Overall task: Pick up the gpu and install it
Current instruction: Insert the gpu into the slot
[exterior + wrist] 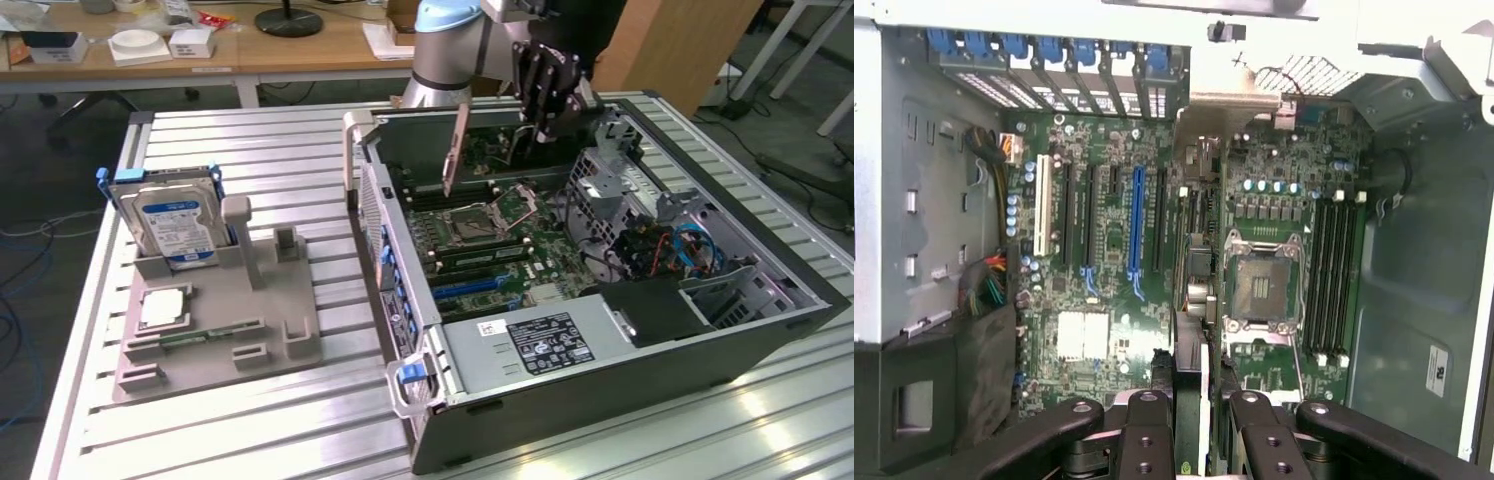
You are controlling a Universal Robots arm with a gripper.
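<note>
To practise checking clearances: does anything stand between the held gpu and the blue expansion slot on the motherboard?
Nothing visible does. The gripper holds the gpu above the motherboard, near the CPU socket; the blue expansion slot lies bare, with no card or cable across it.

My gripper [1194, 425] is black and the gpu [1187, 365] dark. The motherboard [1104, 290] is green, with a blue slot [1137, 215] and a white slot [1041, 215]. The silver hard drive [171, 225] has a blue-white label.
</note>
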